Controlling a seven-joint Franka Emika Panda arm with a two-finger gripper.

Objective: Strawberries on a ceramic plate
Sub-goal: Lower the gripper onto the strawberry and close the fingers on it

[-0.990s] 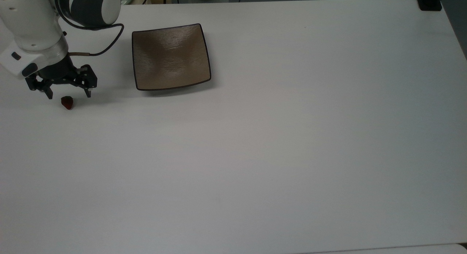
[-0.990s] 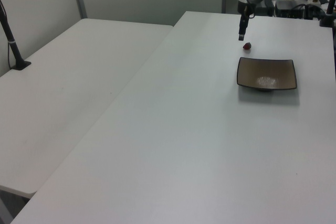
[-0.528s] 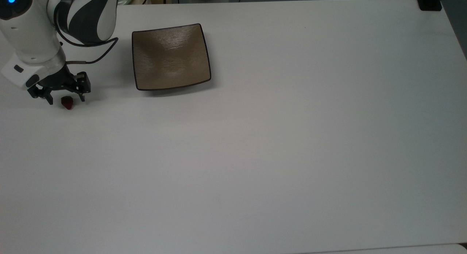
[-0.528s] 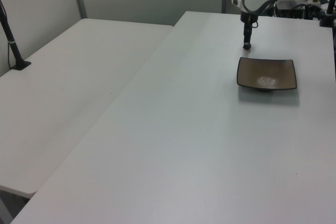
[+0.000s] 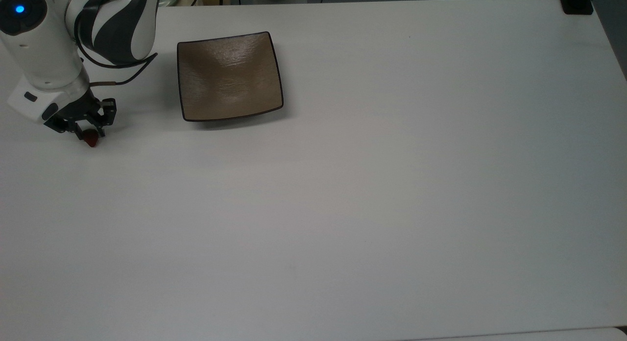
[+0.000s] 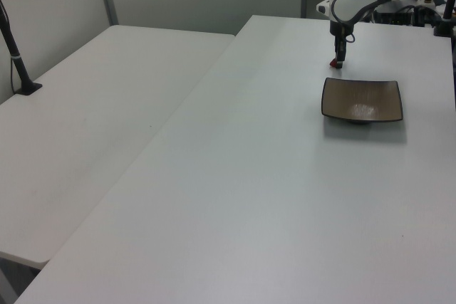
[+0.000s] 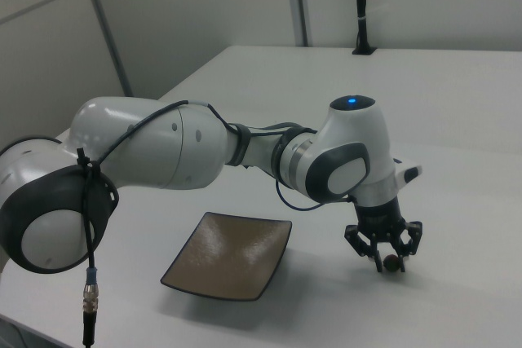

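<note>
One small dark-red strawberry (image 5: 91, 140) lies on the white table at the top view's far left. My gripper (image 5: 90, 133) points straight down over it, its black fingers drawn in around the berry, still closing on it at table level. In the right view the strawberry (image 7: 395, 264) shows as a dark lump between the fingertips of the gripper (image 7: 392, 265). The square tan-brown ceramic plate (image 5: 229, 76) lies bare to the top view's right of the gripper. In the left view the gripper (image 6: 338, 64) stands just beyond the plate (image 6: 361, 99).
The white table (image 5: 372, 194) stretches wide toward the top view's right and bottom. A black mount (image 5: 577, 3) sits at its top right corner. A black cable (image 5: 122, 69) loops off the arm near the plate. A second table (image 6: 107, 105) adjoins at the left view's left.
The gripper has come down from above the strawberry to table level, and its fingers have narrowed around the berry. The plate has not moved.
</note>
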